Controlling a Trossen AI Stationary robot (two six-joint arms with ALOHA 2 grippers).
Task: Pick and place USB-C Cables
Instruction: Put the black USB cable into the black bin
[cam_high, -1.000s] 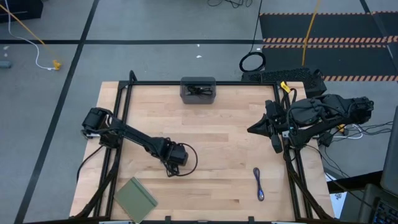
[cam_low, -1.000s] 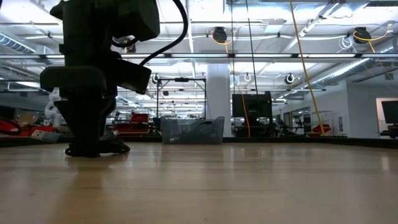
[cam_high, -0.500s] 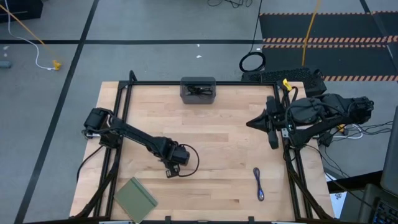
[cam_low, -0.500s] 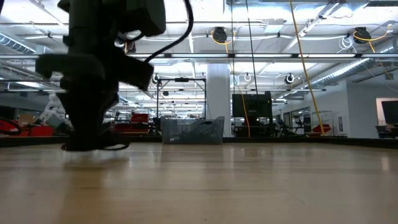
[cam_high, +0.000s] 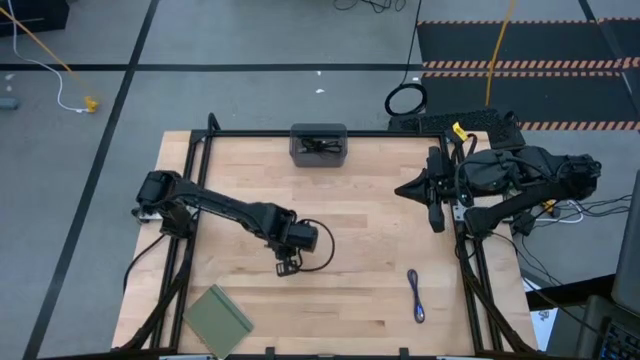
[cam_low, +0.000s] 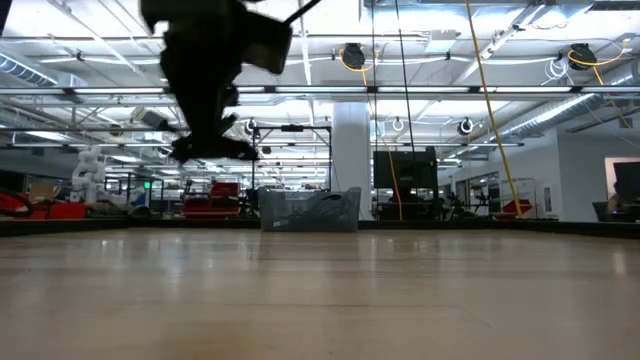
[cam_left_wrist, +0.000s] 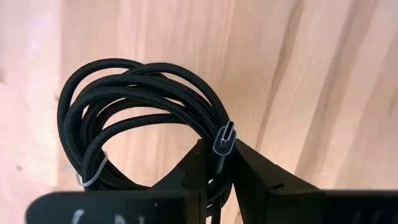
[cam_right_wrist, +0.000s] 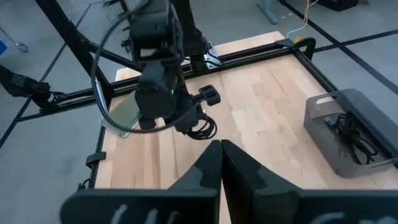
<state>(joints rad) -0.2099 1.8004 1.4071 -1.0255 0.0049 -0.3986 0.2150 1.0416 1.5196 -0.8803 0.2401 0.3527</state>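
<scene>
My left gripper is shut on the coiled black USB-C cable above the table's near middle. The low view shows the cable well above the table. My right gripper is shut and empty, hovering by the table's right edge. A second black cable lies in the dark grey tray at the far edge. The purple-blue cable lies flat on the table at the near right. My left gripper pinches several strands of the coil between its two fingers, right beside the plug end. The fingers point down from above. The coil hangs below them, clear of the table, held together by a thin tie.
A flat green pad lies at the table's near left corner. A black frame runs around the table's edges. Bare wood shows between my left gripper and the tray.
My left gripper has risen and gone toward the table's right edge, lifting the coiled black cable clear of the table. My right gripper has drifted a little toward the far edge.
</scene>
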